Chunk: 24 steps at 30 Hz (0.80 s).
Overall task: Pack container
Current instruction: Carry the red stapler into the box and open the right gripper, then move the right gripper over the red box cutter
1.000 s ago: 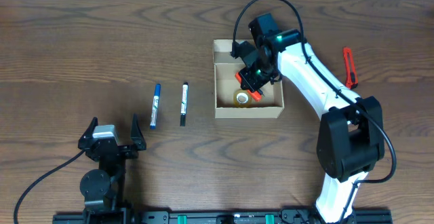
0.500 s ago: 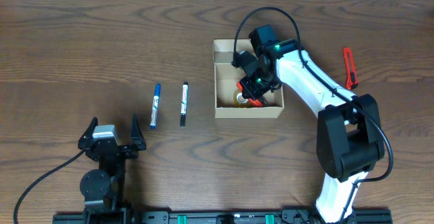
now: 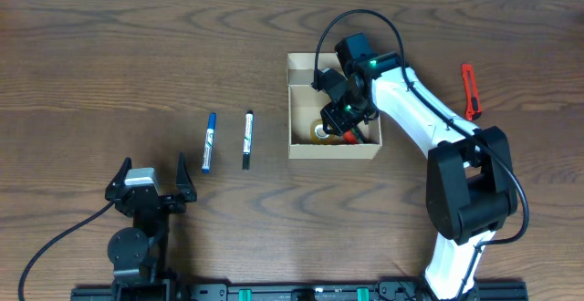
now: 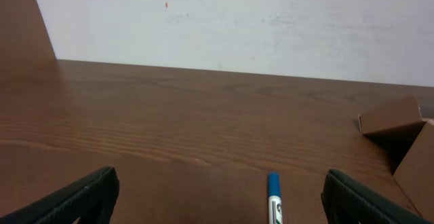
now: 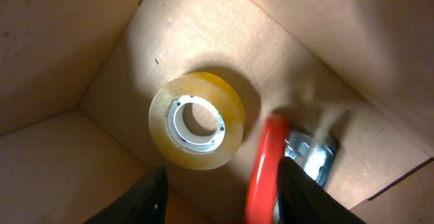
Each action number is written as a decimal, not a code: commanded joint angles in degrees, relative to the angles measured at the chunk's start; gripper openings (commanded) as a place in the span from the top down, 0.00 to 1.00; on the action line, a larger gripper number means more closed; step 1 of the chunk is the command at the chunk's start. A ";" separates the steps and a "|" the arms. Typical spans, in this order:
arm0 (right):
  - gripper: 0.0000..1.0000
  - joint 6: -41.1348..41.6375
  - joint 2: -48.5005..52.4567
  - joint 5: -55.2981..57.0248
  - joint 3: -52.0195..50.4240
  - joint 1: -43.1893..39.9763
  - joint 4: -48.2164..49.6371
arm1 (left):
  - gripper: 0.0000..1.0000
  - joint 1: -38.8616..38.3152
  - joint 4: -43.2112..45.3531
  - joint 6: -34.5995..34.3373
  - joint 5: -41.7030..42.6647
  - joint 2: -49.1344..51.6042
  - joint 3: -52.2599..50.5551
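While right claw (image 3: 341, 120) hangs released inside container (image 3: 333, 150) | tape roll (image 5: 220, 98) beneath | left claw (image 3: 152, 166) released, well apart

Soft, even light over the dark brown wooden table (image 3: 137, 55), overhead view sharp, only faint shadows, dimmer inside the tan cardboard box (image 5: 68, 34), bright pool around the yellowish clear tape roll (image 5: 229, 108), red curved tool (image 5: 261, 170) smeared by motion blur.

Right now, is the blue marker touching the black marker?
Apart. The overhead view shows a strip of bare table between the blue marker and the black marker.
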 commanded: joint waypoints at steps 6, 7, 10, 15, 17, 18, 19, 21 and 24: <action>0.50 0.09 0.15 1.95 5.38 0.68 -2.82 | 0.05 0.20 -2.99 -0.20 0.66 -0.37 -0.66; 0.50 0.11 0.13 2.32 6.73 0.68 -3.63 | 0.05 0.20 -2.99 -0.20 0.68 -0.37 -0.66; 0.51 0.28 0.13 2.38 11.82 0.61 -6.49 | 0.05 0.20 -2.99 -0.20 0.66 -0.37 -0.66; 0.51 3.61 0.13 10.71 24.57 0.39 -12.61 | 0.05 0.20 -2.99 -0.20 0.66 -0.37 -0.66; 0.48 6.19 0.13 19.45 31.01 -0.15 -15.69 | 0.05 0.20 -2.99 -0.20 0.68 -0.37 -0.66; 0.44 6.80 0.13 22.99 33.73 -0.55 -16.98 | 0.05 0.20 -2.99 -0.20 0.68 -0.37 -0.66; 0.37 7.32 0.13 26.05 36.26 -1.09 -18.16 | 0.05 0.20 -2.99 -0.20 0.68 -0.37 -0.66; 0.27 8.09 0.13 30.73 41.35 -2.97 -20.28 | 0.05 0.20 -2.99 -0.20 0.66 -0.37 -0.66; 0.24 10.27 0.13 34.73 46.31 -7.48 -21.66 | 0.05 0.20 -2.99 -0.20 0.66 -0.37 -0.66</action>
